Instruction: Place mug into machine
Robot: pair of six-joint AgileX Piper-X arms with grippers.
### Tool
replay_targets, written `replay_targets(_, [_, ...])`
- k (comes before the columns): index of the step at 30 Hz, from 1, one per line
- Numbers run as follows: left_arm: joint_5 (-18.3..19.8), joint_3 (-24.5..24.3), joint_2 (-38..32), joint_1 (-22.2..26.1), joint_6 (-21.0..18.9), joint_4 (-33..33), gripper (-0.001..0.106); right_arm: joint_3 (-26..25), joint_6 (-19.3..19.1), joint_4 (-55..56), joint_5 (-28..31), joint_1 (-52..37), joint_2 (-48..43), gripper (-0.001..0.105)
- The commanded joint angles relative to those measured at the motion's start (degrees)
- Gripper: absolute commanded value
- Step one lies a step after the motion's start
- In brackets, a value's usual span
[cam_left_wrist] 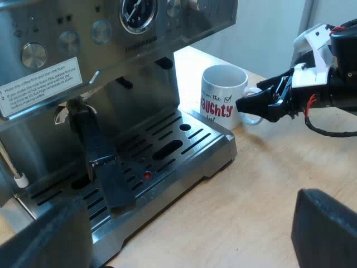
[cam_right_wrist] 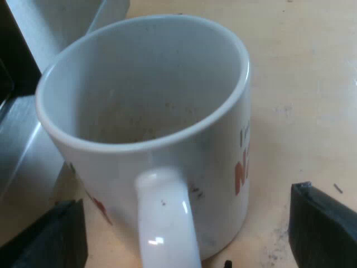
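Wooden tabletop (cam_right_wrist: 304, 84) bears the mug (cam_right_wrist: 150, 128), handle (cam_right_wrist: 164, 218) between wide-open fingers (cam_right_wrist: 321, 226) of my right gripper (cam_right_wrist: 187, 229).

1 mug (cam_right_wrist: 145, 111). 1 machine (cam_left_wrist: 111, 84) w/ 1 gauge (cam_left_wrist: 138, 11), 3+ round knobs (cam_left_wrist: 70, 42), 1 label (cam_left_wrist: 42, 84), 1 drip tray (cam_left_wrist: 184, 148), 1 red spot (cam_left_wrist: 146, 175) on it. 1 holder (cam_left_wrist: 103, 167). 2 tools: left tool (cam_left_wrist: 187, 223), right tool (cam_left_wrist: 251, 103). 1 worktop (cam_left_wrist: 268, 173).

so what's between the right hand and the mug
Nothing. In the right wrist view the right hand has its open fingers either side of the handle of the mug, with only bare table in the gaps.
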Motion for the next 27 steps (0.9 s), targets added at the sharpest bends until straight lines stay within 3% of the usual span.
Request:
replay_targets(1, [-0.1,-0.4,0.1,-0.3,-0.4,-0.2,0.079,-0.2,-0.4,-0.7,-0.6,0.0,0.2,0.078])
replay_targets(5, [-0.1,-0.4,0.1,-0.3,-0.4,-0.2,0.079,-0.1,-0.4,0.1,-0.6,0.0,0.2,0.074])
replay_targets(6, [-0.1,-0.4,0.1,-0.3,-0.4,-0.2,0.079,-0.1,-0.4,0.1,-0.6,0.0,0.2,0.063])
replay_targets(8, [-0.1,-0.4,0.1,-0.3,-0.4,-0.2,0.079,-0.1,-0.4,0.1,-0.6,0.0,0.2,0.051])
replay_targets(11, [-0.1,-0.4,0.1,-0.3,-0.4,-0.2,0.079,-0.1,-0.4,0.1,-0.8,0.0,0.2,0.045])
replay_targets(12, [-0.1,-0.4,0.1,-0.3,-0.4,-0.2,0.079,-0.1,-0.4,0.1,-1.0,0.0,0.2,0.029])
replay_targets(13, [-0.1,-0.4,0.1,-0.3,-0.4,-0.2,0.079,-0.1,-0.4,0.1,-1.6,0.0,0.2,0.021])
replay_targets(15, [-0.1,-0.4,0.1,-0.3,-0.4,-0.2,0.079,-0.1,-0.4,0.1,-1.7,0.0,0.2,0.021])
replay_targets(17, [-0.1,-0.4,0.1,-0.3,-0.4,-0.2,0.079,-0.1,1.1,0.1,-3.6,0.0,0.2,0.001])
replay_targets(27, [-0.1,-0.4,0.1,-0.3,-0.4,-0.2,0.079,3.4,1.4,0.6,-3.8,0.0,-7.5,0.000])
